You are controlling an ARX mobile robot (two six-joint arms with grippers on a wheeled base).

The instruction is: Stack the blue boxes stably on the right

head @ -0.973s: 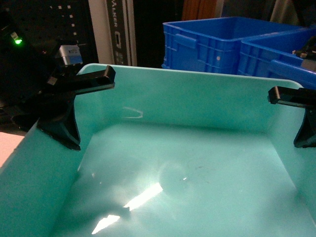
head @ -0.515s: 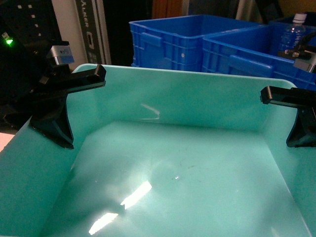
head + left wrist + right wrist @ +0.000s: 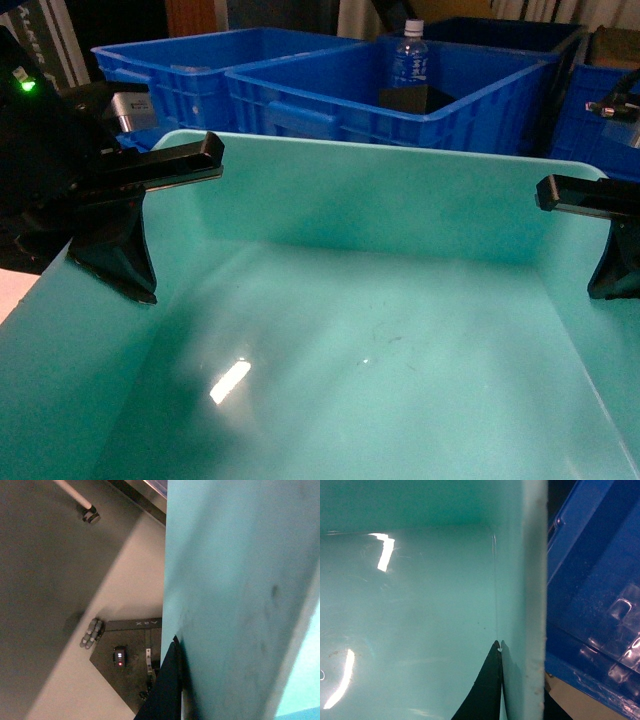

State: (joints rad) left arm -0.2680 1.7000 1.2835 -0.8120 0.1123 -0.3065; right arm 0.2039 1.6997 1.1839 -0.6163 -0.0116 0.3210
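Carry step is judged to be in hand: the turquoise bin (image 3: 380, 340) is being held up close under the head cam, the left gripper (image 3: 125, 215) being clamped over its left wall and the right gripper (image 3: 600, 235) over its right wall. Bin is empty inside. Beyond it, dark blue crates (image 3: 330, 95) are being faced, one w/ a water bottle (image 3: 408, 55) inside. Next move is judged to need further turning to the right with the bin held up, both grips being kept even.

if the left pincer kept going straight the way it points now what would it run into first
In the head view the left pincer, clamped on the turquoise bin's left wall, points mostly down. Probably the floor below comes first, though depth is unclear.
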